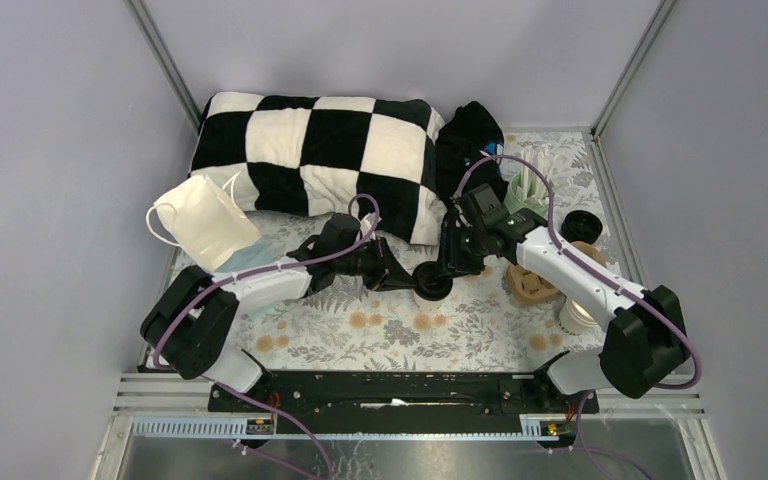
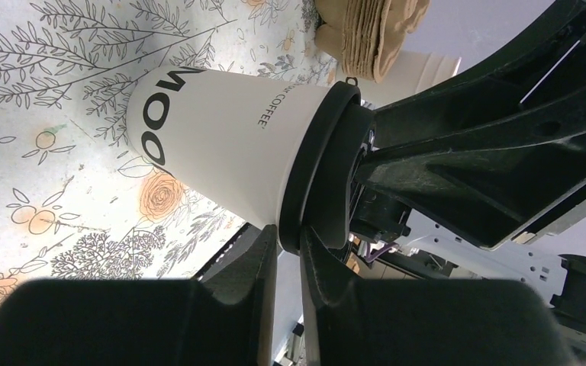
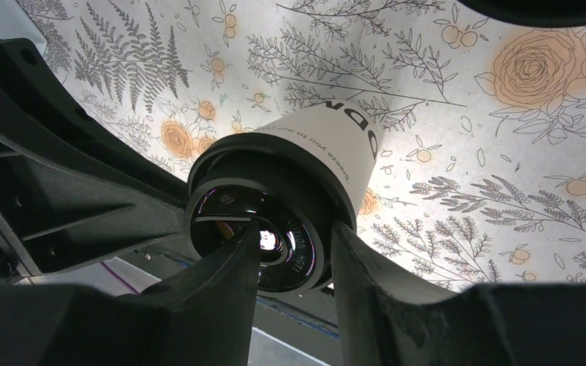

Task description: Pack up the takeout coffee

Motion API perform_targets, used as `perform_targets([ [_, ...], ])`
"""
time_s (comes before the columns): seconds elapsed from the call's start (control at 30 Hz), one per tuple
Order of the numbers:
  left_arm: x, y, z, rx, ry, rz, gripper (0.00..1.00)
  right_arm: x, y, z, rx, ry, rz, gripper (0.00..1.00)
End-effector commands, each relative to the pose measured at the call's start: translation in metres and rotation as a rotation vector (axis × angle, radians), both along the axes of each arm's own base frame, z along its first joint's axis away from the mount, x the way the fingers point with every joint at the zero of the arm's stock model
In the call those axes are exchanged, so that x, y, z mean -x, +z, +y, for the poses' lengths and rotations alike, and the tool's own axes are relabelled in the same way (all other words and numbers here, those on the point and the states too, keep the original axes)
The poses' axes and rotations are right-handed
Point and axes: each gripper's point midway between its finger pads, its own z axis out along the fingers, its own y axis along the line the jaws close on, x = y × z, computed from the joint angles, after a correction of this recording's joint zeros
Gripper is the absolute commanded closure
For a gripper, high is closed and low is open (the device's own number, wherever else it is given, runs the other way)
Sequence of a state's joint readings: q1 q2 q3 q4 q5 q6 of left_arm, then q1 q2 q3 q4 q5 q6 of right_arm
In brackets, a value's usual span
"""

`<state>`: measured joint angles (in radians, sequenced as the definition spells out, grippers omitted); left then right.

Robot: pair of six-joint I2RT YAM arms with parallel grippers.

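1. The takeout coffee cup [image 1: 432,283] sits at the middle of the floral surface [image 1: 380,330], between the two arms. It is white with black lettering and has its black lid [image 3: 290,191] on. Cannot tell whether its base rests on the surface.
2. The left gripper [image 2: 288,245] reaches in from the left. Its fingers are nearly together, and the lid's rim runs into the narrow gap between them, so it appears pinched on the rim.
3. The right gripper [image 3: 296,238] comes down from the far right. Its fingers are spread partway: one lies across the lid's top, the other sits against the outer rim. Cannot tell whether they squeeze.
4. The brown moulded-pulp carrier [image 1: 538,283] is to the right, partly under the right arm.
5. A second cup [image 1: 582,225] stands on the near side of the carrier, and a mint-green cup of white sticks [image 1: 526,190] stands farther back.
6. A checkered cushion [image 1: 310,150] lies at the far edge.
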<state>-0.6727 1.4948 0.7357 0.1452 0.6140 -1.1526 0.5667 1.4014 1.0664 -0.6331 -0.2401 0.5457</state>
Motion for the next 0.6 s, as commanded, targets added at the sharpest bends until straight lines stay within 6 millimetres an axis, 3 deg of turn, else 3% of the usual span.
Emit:
perform_targets([
  [0.0, -0.004, -0.001, -0.006, 0.022, 0.037, -0.041, 0.83, 0.019, 0.002, 0.026, -0.07, 0.024, 0.05, 0.56],
  [0.2, -0.004, -0.008, -0.004, 0.03, 0.072, -0.059, 0.84, 0.021, -0.006, 0.024, -0.044, -0.001, 0.049, 0.55],
  [0.57, 0.014, -0.073, 0.033, -0.233, 0.111, 0.041, 0.87, 0.026, -0.021, 0.0, 0.06, -0.059, 0.049, 0.54],
])
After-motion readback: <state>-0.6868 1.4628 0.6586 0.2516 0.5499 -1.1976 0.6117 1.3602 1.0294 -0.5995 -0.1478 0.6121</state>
